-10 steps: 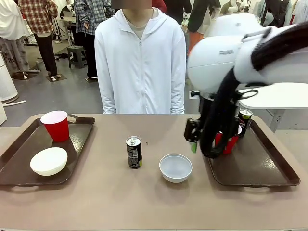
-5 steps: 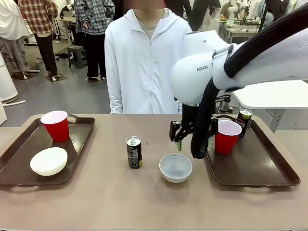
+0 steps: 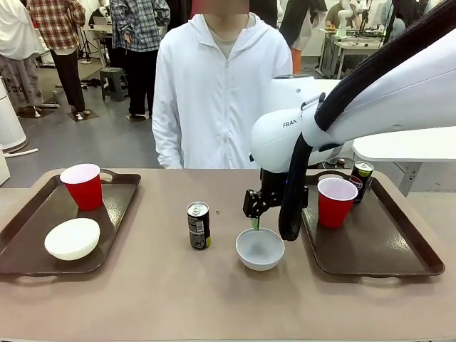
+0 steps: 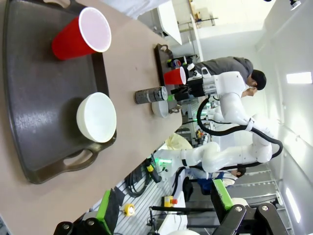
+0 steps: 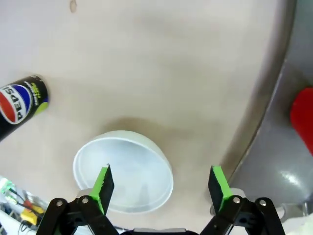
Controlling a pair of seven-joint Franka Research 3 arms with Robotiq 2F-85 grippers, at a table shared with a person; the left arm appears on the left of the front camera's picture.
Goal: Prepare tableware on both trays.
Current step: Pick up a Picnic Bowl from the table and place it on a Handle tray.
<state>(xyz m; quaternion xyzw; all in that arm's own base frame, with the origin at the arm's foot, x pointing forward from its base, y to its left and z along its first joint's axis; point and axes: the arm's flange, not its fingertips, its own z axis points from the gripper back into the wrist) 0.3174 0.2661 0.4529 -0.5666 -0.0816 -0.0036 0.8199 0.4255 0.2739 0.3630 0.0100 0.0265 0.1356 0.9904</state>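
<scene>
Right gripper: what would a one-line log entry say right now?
right gripper: open, above bowl | bowl, can: on table, untouched

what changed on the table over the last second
The right gripper swung from over the right tray toward the table's middle and now hangs open just above the loose bowl; it took hold of nothing. The middle can, the red cup on the right tray, and the left tray with its cup and bowl stayed put.
</scene>
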